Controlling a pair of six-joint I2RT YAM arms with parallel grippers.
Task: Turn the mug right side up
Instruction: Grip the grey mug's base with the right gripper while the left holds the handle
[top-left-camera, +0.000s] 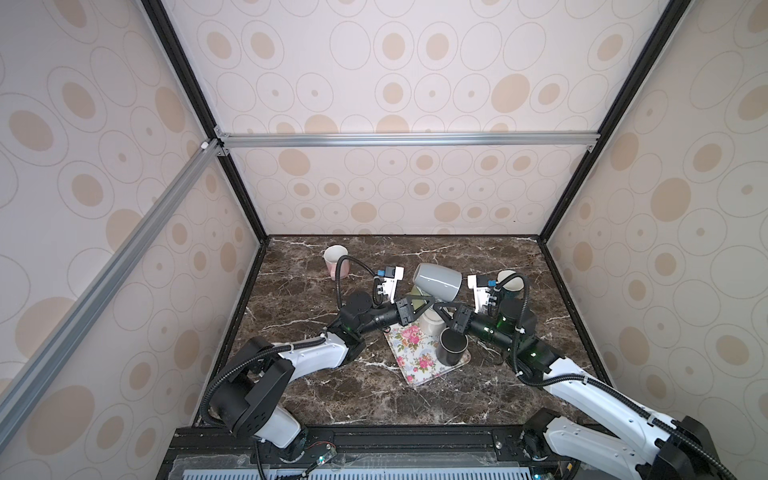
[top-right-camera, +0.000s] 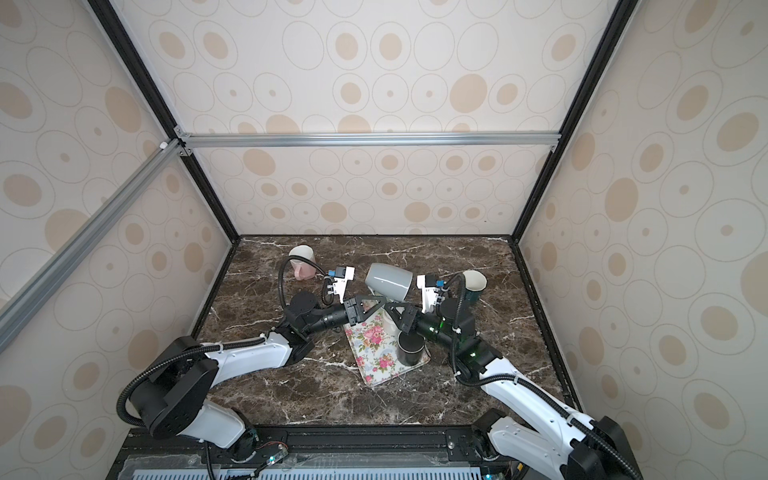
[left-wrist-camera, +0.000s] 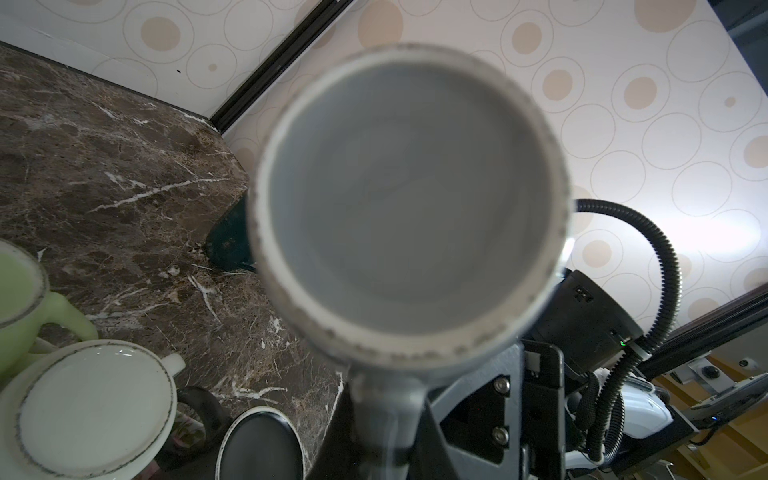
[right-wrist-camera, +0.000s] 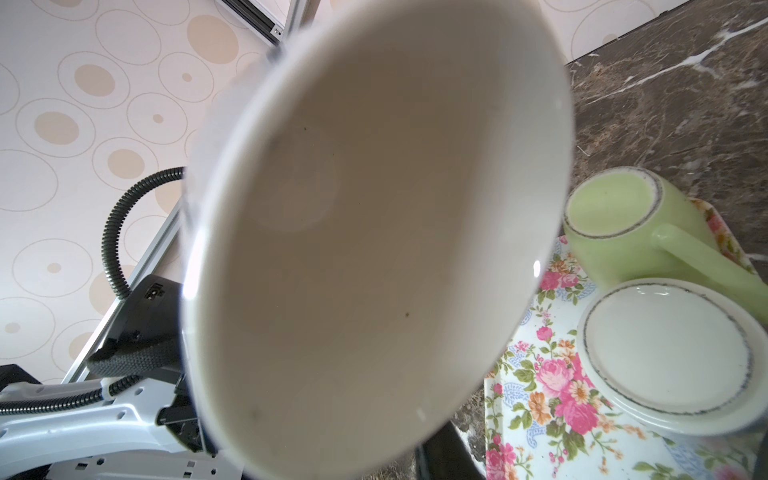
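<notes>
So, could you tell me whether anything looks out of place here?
The grey mug is off the table, tipped on its side in mid-air. The floral tray lies skewed to the table's edges, and the green mug and white mug on it stand upside down.

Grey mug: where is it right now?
In both top views the grey mug hangs tipped sideways mid-table, above the far end of the floral tray, its handle in the shut left gripper.

Dark marble worktop (top-left-camera: 353, 399): floral tray (top-left-camera: 409, 353) mid-worktop, skewed; pink mug (top-left-camera: 334, 259) upright near back-left corner; dark mug (top-left-camera: 510, 280) upright toward right edge
</notes>
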